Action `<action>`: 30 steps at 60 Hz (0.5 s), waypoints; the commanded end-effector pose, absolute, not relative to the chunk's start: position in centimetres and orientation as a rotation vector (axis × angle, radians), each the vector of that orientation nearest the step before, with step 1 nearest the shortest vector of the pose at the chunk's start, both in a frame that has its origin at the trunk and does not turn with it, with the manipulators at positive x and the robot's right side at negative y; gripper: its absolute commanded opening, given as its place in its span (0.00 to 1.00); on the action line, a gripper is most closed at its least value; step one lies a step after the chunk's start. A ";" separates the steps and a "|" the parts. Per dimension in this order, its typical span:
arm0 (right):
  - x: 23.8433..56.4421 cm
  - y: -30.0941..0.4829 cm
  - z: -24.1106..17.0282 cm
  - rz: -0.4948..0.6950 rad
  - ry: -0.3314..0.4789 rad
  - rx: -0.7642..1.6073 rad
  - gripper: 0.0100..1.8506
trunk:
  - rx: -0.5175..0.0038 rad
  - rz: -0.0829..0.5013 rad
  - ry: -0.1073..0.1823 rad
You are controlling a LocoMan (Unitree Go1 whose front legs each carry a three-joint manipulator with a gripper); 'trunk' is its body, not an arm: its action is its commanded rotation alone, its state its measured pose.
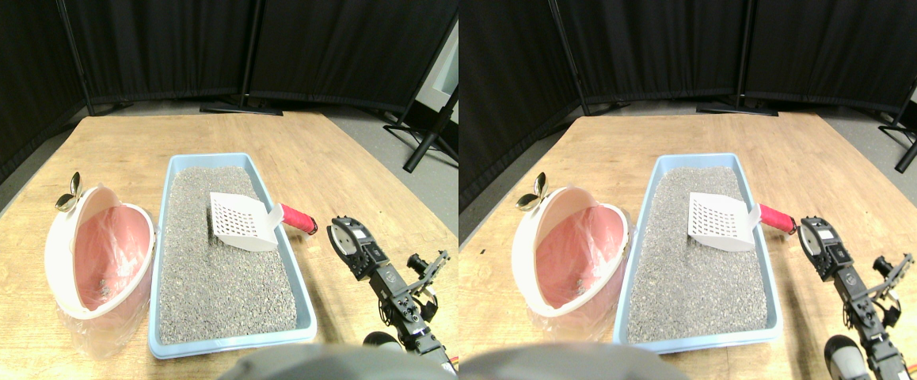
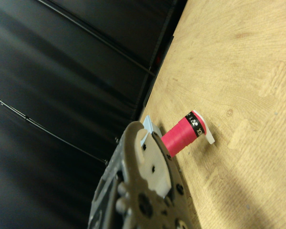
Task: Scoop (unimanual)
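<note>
Nearing scoop (image 1: 246,221), claw (image 1: 341,234) seemingly apart.

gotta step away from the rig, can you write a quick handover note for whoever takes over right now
Right gripper: off to the right of the litter tray, just short of the scoop's red handle, holding nothing. The jaws look open.
Scoop: white slotted head lies on the grey litter in the tray's far right part; the handle sticks out over the right rim.
Pink bin: left of the tray, tipped toward the camera, with a plastic liner; a few grains inside.
Done: approach to the handle.
Left: grasp the handle, scoop litter, probably empty it into the bin.
</note>
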State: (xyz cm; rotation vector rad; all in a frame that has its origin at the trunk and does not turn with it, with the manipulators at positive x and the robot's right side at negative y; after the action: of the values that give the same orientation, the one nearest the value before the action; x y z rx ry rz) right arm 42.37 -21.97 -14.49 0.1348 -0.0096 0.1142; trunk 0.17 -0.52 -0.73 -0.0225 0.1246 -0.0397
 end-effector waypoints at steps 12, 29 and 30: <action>42.7 -21.4 -13.8 0.127 -0.059 0.127 0.02 | -0.048 -0.036 0.116; 42.9 -21.5 -13.9 0.138 -0.056 0.128 0.02 | -0.047 -0.036 0.116; 43.0 -21.5 -13.9 0.137 -0.055 0.128 0.02 | -0.047 -0.036 0.116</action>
State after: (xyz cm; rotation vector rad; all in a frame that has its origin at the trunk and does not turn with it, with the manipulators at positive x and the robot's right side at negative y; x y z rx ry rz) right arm 42.82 -21.51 -14.46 0.1294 -0.0194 0.1291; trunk 0.13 -0.50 -0.71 -0.0257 0.1241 -0.0372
